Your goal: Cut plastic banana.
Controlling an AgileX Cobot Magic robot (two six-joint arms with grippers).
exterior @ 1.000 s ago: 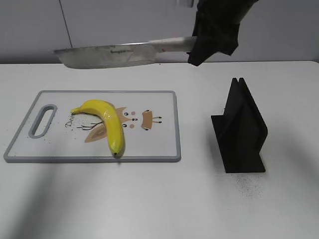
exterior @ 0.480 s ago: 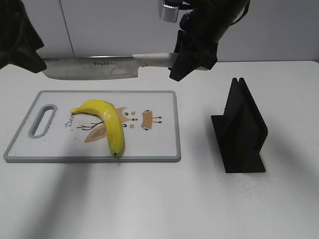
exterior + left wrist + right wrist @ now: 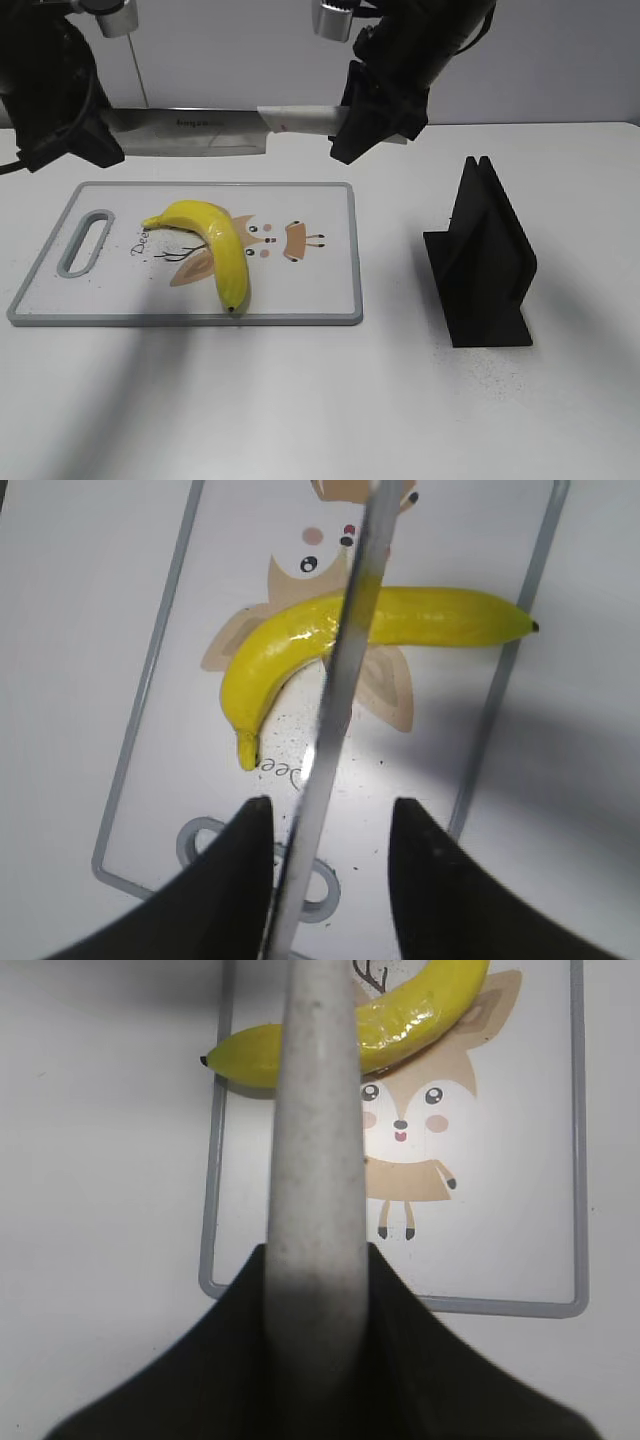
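The plastic banana (image 3: 222, 245) lies curved on the white cutting board (image 3: 320, 285), dark tip toward the front edge. My right gripper (image 3: 347, 130) is shut on the pale handle (image 3: 300, 118) of a large knife and holds it level above the board's far edge, blade (image 3: 190, 133) pointing left. My left gripper (image 3: 88, 150) is open at the blade's tip end. In the left wrist view the blade (image 3: 345, 670) runs between the open jaws (image 3: 330, 805), close to one jaw, over the banana (image 3: 440, 620). In the right wrist view the jaws (image 3: 315, 1255) clamp the handle (image 3: 315, 1110) above the banana (image 3: 420, 1015).
A black knife stand (image 3: 485, 265) stands on the white table to the right of the board. The board has a grey rim and a handle slot (image 3: 88, 242) at its left end. A pale wall rises behind the table.
The left arm has come in from the upper left and down to the blade's tip. The right gripper has lowered the knife and shifted it slightly left.
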